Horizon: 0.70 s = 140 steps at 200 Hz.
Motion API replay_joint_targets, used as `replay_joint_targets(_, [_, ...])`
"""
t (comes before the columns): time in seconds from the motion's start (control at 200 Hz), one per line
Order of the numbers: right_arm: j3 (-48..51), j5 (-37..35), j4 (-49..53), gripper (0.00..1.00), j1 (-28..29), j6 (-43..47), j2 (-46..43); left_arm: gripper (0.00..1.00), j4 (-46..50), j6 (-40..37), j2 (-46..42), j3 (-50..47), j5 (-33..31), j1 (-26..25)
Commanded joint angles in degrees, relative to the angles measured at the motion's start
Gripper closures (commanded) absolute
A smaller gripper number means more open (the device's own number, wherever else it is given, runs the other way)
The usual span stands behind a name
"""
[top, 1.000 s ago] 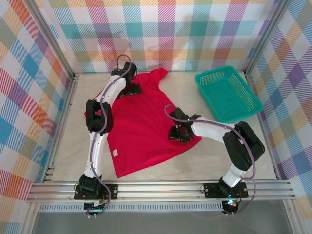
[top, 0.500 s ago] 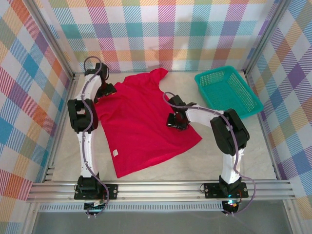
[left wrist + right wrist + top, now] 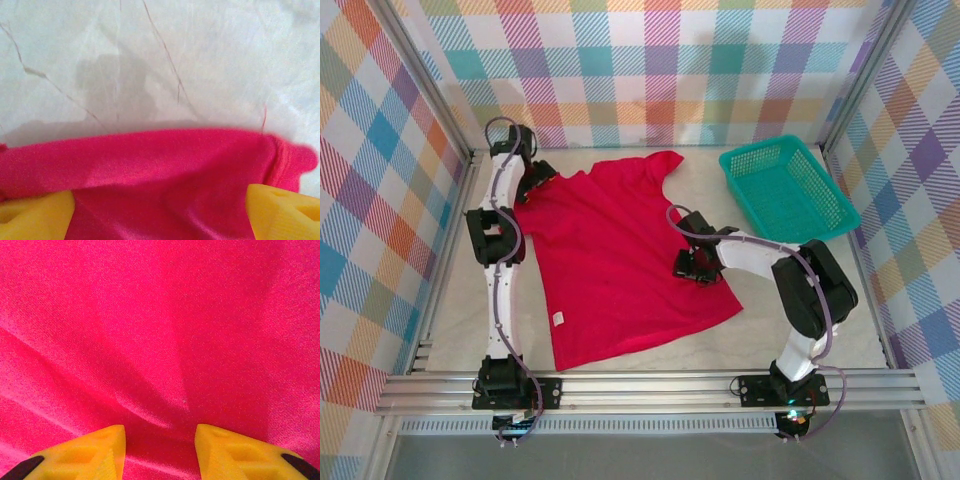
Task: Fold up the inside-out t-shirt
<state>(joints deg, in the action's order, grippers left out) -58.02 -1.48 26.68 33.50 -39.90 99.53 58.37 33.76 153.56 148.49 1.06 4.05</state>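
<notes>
Left claw (image 3: 160, 212) stands apart, astride the t-shirt (image 3: 620, 260) sleeve edge farthest from the teal basket (image 3: 752, 158). Right claw (image 3: 160, 442), also apart, sits over cloth nearer the basket. I'd bite deeper before closing and keep the cloth flat on the bench (image 3: 740, 335).

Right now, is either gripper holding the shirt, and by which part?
Left gripper open astride the shirt's far-left edge, nothing held; right gripper near its right edge, grip unclear.
</notes>
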Motion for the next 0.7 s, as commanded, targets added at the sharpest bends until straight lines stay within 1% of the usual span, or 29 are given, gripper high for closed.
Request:
replay_joint_targets(0.0, [-1.63, -0.4, 8.6, 0.56, 0.32, 3.27, -2.63, 0.1, 0.43, 1.39, -4.64, 0.08, 1.2, -0.35])
replay_joint_targets(0.095, [-0.4, 0.06, 9.25, 0.54, 1.1, 3.64, -5.45, 0.09, 1.07, -0.23, -13.8, -5.8, -4.27, -3.34])
replay_joint_targets(0.14, [0.76, 0.27, 8.3, 0.53, 1.31, 3.52, -6.44, 0.08, 0.01, -0.6, -19.19, -11.92, -6.96, -5.05])
replay_joint_targets(0.18, [1.43, 0.29, 7.22, 0.53, 1.26, 3.36, -6.54, 0.08, -2.62, -0.43, -24.46, -20.33, -7.69, -6.55])
replay_joint_targets(0.255, [-0.97, -0.49, 7.0, 0.52, 1.26, 4.39, -4.66, 0.08, -10.01, 0.6, -33.23, -36.15, -5.78, -9.33])
replay_joint_targets(0.305, [-4.17, -1.16, 7.12, 0.52, 1.07, 4.81, -2.61, 0.08, -13.48, 1.57, -37.28, -44.66, -4.68, -11.23])
replay_joint_targets(0.355, [-7.55, -1.3, 6.24, 0.52, 0.87, 5.13, -0.48, 0.08, -16.36, 2.12, -39.73, -51.57, -2.45, -12.62])
replay_joint_targets(0.425, [-12.79, -0.94, 5.43, 0.53, 0.53, 4.92, 3.64, 0.08, -18.99, 2.85, -41.04, -58.66, 0.03, -13.84])
replay_joint_targets(0.47, [-16.32, -0.76, 4.75, 0.53, 0.36, 4.83, 6.49, 0.08, -20.31, 3.01, -40.76, -61.51, 0.43, -13.99])
replay_joint_targets(0.51, [-19.46, -0.34, 4.24, 0.53, 0.19, 4.87, 8.86, 0.07, -20.0, 2.92, -39.56, -62.13, 0.01, -13.82])
replay_joint_targets(0.695, [-35.9, 1.46, 3.2, 0.53, -0.94, 5.76, 22.4, 0.07, -14.82, 0.86, -31.13, -56.11, -1.86, -12.57])
